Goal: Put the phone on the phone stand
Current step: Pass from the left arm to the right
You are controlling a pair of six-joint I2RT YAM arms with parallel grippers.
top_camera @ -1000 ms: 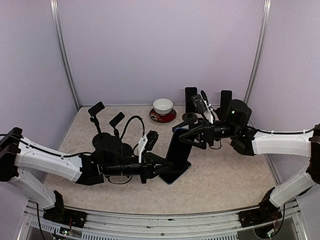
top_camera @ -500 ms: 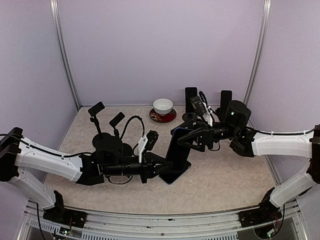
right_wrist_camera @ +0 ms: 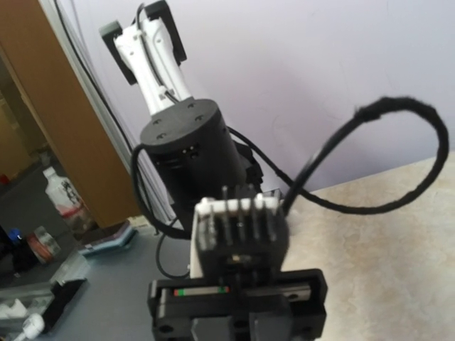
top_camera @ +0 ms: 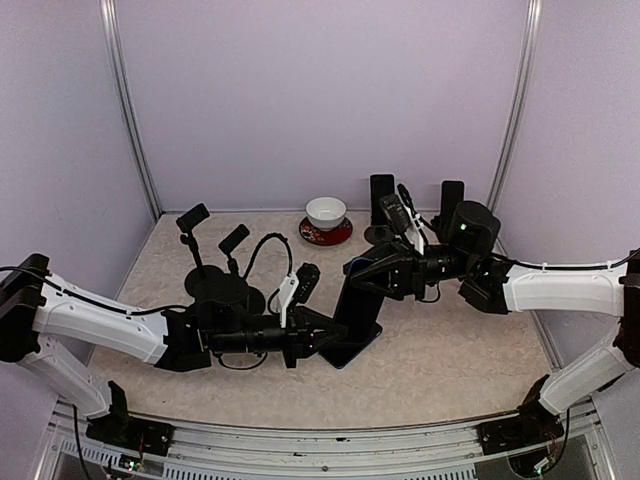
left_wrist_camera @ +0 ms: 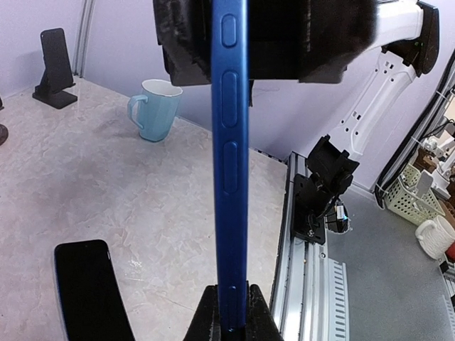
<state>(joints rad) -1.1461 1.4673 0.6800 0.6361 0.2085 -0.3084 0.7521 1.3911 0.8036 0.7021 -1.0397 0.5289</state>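
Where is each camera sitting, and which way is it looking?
Top camera: high behind the arms, facing down at the table; the left arm and right arm show, meeting at the phone.
Left wrist camera: on the left arm, facing along the phone's blue edge from the left fingers toward the right fingers, a mug beyond.
Right wrist camera: on the right arm, facing back at the left arm; its own fingers aren't clear.
Shared: top and left wrist both show the phone.

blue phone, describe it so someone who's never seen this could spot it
Find the middle of the table. The phone stands nearly upright there, pinched by the left gripper. Its blue rim sets it apart from the black phone beside it.
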